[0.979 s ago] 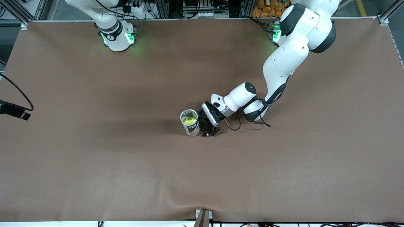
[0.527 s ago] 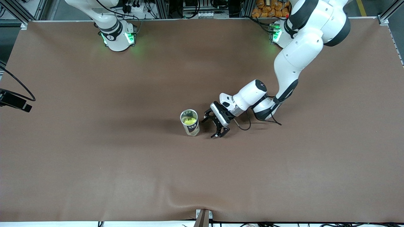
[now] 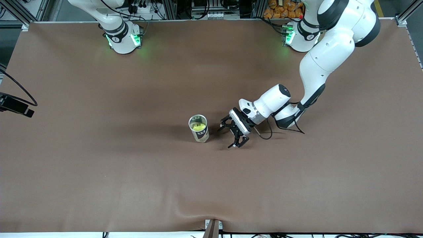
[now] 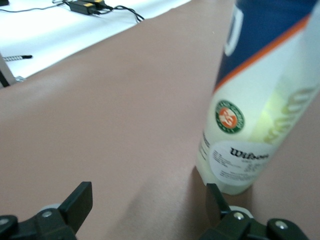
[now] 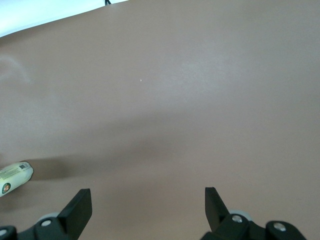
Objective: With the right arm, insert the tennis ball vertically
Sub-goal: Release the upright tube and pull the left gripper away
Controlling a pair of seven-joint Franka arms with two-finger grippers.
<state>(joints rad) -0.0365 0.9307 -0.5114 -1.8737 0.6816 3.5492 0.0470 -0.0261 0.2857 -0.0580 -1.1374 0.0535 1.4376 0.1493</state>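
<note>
A clear tennis-ball can (image 3: pixel 199 129) stands upright mid-table, open top up, with a yellow tennis ball (image 3: pixel 198 126) inside it. My left gripper (image 3: pixel 226 137) is open and empty, low over the table beside the can toward the left arm's end, a short gap away. In the left wrist view the can (image 4: pixel 260 100) stands close beyond the open gripper (image 4: pixel 147 200). My right arm's base (image 3: pixel 122 38) shows, and its gripper is partly in the front view, at the left edge. In the right wrist view my right gripper (image 5: pixel 147 197) is open and empty above bare table, with the can (image 5: pixel 14 178) small at the frame's edge.
The brown table cover (image 3: pixel 99 165) has a raised wrinkle near the front edge (image 3: pixel 185 205). My black right gripper with a cable (image 3: pixel 15 112) shows at the edge at the right arm's end.
My left gripper, close against the can a second ago, has drawn back toward the left arm's end of the table, fingers open. The can stays upright with the ball inside.
</note>
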